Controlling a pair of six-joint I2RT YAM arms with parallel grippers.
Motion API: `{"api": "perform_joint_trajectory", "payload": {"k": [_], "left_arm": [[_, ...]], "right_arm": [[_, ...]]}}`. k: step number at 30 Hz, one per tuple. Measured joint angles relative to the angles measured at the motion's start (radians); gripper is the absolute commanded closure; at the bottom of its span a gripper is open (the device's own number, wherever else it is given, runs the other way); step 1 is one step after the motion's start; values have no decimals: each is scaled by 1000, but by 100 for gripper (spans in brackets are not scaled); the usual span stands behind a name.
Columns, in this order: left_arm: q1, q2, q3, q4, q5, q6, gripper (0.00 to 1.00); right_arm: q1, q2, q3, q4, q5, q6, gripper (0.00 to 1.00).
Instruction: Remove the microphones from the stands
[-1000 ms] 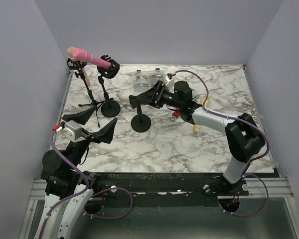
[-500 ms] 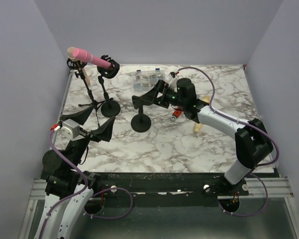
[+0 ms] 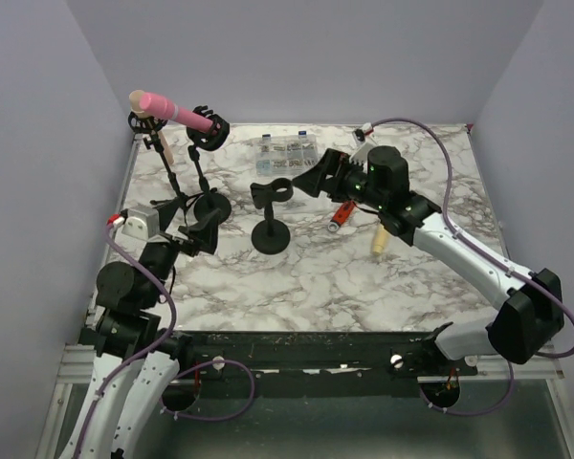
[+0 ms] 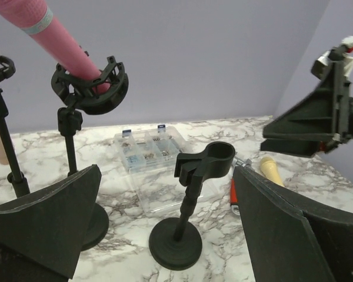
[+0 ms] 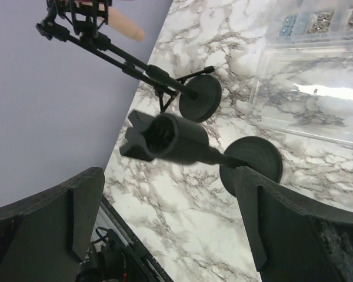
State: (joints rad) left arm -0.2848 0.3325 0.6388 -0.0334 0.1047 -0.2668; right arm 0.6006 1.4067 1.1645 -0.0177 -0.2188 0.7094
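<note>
A pink microphone (image 3: 175,112) lies tilted in a black shock mount (image 3: 210,130) on a round-based stand (image 3: 212,207) at the back left. It also shows in the left wrist view (image 4: 54,36), high on the left. My left gripper (image 3: 191,223) is open and empty, high above the table and a little below the microphone. My right gripper (image 3: 312,178) is open and empty, just right of an empty clip stand (image 3: 271,231). That clip (image 4: 209,161) shows between my left fingers (image 4: 53,217) in the left wrist view, and in the right wrist view (image 5: 170,138).
A tripod stand (image 3: 163,163) with a beige microphone stands by the left wall. A clear parts box (image 3: 287,151) sits at the back. A red tool (image 3: 342,214) and a beige microphone (image 3: 379,239) lie right of centre.
My right gripper has pulled back to the right, off the empty clip stand, and the arm has stretched out. My left gripper has moved down and forward toward the stands.
</note>
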Motion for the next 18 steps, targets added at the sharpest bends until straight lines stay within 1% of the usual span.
{"api": "perform_joint_trajectory", "payload": {"k": [3, 7, 9, 13, 16, 18], "left_arm": [[9, 48, 0, 0, -29, -23, 1], [10, 145, 22, -24, -85, -89, 1], [11, 221, 78, -62, -111, -129, 1], [26, 377, 265, -113, -168, -203, 1], [63, 428, 363, -111, -186, -240, 1], [116, 445, 415, -98, -187, -285, 1]], "right_arm": [[0, -54, -70, 12, 22, -23, 0], [0, -106, -189, 2, 63, -48, 0], [0, -125, -229, -10, 76, -61, 0], [0, -159, -241, -23, 87, -91, 0], [0, -199, -241, -22, 91, -105, 0], [0, -235, -247, -17, 91, -106, 0]]}}
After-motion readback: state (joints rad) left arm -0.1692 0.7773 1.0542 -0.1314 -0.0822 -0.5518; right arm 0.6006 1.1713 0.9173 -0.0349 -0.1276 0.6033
